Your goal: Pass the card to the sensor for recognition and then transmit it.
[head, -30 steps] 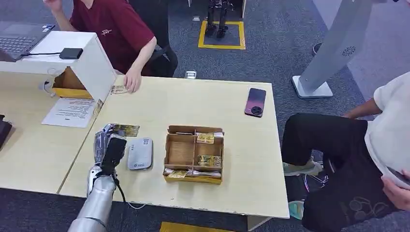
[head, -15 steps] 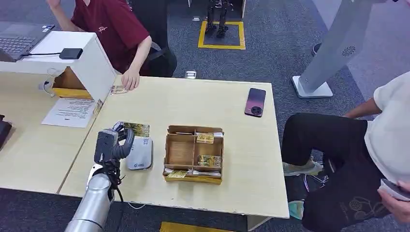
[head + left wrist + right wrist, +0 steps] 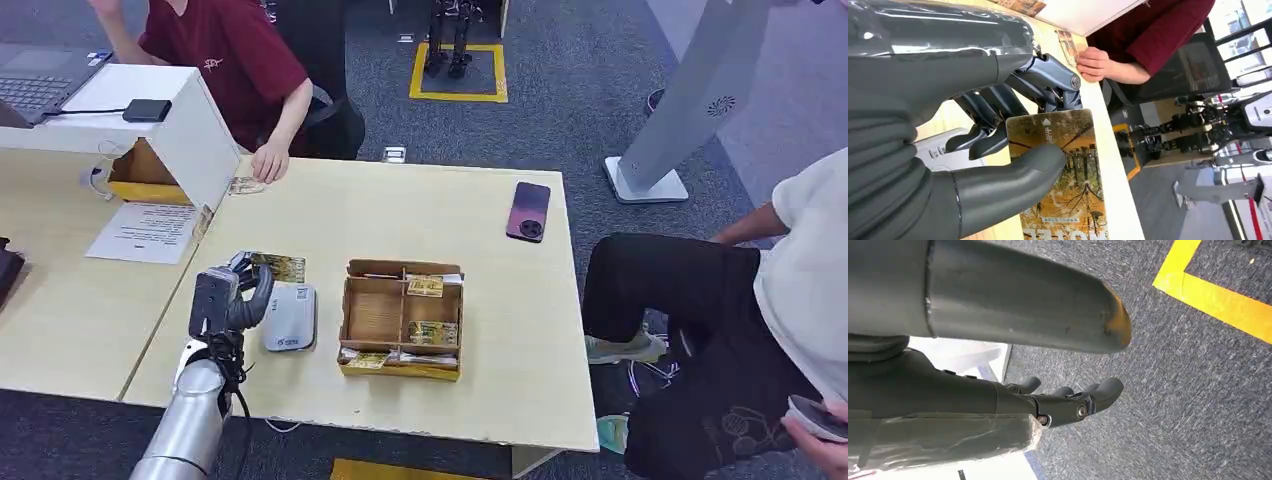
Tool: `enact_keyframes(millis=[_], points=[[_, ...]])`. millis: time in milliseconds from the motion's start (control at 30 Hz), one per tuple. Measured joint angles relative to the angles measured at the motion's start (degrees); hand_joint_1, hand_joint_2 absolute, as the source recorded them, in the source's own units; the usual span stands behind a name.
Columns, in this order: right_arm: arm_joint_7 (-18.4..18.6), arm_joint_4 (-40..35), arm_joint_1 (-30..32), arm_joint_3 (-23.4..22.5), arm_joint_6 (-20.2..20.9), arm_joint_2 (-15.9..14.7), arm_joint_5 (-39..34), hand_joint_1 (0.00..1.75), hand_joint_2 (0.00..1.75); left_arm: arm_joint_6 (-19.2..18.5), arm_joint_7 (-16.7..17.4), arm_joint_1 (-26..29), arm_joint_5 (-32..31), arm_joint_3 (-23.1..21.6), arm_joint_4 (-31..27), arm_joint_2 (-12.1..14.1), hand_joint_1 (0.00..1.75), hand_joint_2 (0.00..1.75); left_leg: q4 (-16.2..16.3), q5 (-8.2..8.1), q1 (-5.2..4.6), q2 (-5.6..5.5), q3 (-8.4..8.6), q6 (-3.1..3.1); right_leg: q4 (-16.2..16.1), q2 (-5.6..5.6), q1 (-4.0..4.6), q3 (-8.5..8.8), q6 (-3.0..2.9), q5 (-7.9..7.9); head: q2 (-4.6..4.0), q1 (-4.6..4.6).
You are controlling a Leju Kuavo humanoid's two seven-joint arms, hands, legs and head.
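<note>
My left hand (image 3: 226,298) hovers at the table's left front and pinches a yellow-brown picture card (image 3: 279,267) between thumb and fingers. The card sticks out just beyond the far edge of the grey-white sensor pad (image 3: 290,318), which lies flat right of the hand. In the left wrist view the thumb (image 3: 1013,175) presses on the card (image 3: 1068,175), the dark fingers (image 3: 998,107) sit behind it, and the sensor (image 3: 940,150) shows below. My right hand (image 3: 1068,400) hangs over grey carpet, its fingers loosely extended and holding nothing.
A cardboard divider box (image 3: 402,320) with several cards stands right of the sensor. A phone (image 3: 528,210) lies far right. A person in red rests a hand (image 3: 270,162) by a card (image 3: 243,186) at the far edge. A white riser (image 3: 165,115) and a paper sheet (image 3: 145,232) are at left. Another person sits at right.
My left hand has turned and swung the card rightward toward the sensor's far edge, then barely shifted in the last half second. The person in red has drawn back slightly.
</note>
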Motion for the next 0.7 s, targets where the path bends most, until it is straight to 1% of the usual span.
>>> enact_keyframes(millis=[133, 300, 467, 533, 700], points=[[0.1, 0.0, 0.0, -0.1, 0.0, 0.1, 0.6, 0.0, 0.0, 2.0, 0.0, 0.0, -1.4, 0.0, 0.2, 1.0, 1.75, 1.75, 0.0, 0.0, 0.01, 0.0, 0.0, 0.0, 0.0, 0.0, 0.0, 0.0, 0.0, 0.0, 0.0, 0.0], [-0.2, 0.0, 0.0, -0.1, 0.0, 0.2, 1.0, 0.0, 0.0, 2.8, -0.2, -0.2, -2.3, 0.0, 2.7, 2.9, 1.75, 1.75, 0.0, 0.0, 0.02, 0.01, 0.0, -0.01, 0.0, 0.01, 0.01, 0.0, -0.01, 0.0, 0.0, 0.0], [0.0, 0.0, 0.0, -0.2, -0.1, 0.2, 1.1, 0.0, 0.0, 0.7, -2.1, 0.3, -1.4, 0.3, 5.3, 4.5, 1.75, 1.75, 0.0, 0.0, 0.02, -0.01, -0.01, -0.01, 0.0, 0.01, 0.01, -0.01, 0.0, -0.01, 0.0, 0.0], [0.0, 0.0, 0.0, -0.3, -0.2, 0.3, 1.1, 0.0, 0.0, 0.0, -2.1, 0.6, -1.5, 0.4, 5.6, 4.9, 1.75, 1.75, 0.0, 0.0, 0.02, -0.01, -0.02, 0.0, 0.0, 0.01, 0.01, 0.0, 0.0, -0.01, 0.0, 0.0], [0.0, 0.0, 0.0, -0.4, -0.2, 0.3, 1.1, 0.0, 0.0, -0.2, -1.9, 1.2, -1.9, 0.5, 5.9, 5.2, 1.75, 1.75, 0.0, 0.0, 0.01, -0.01, -0.02, 0.0, 0.0, 0.0, 0.0, 0.0, 0.0, 0.0, 0.0, 0.0]])
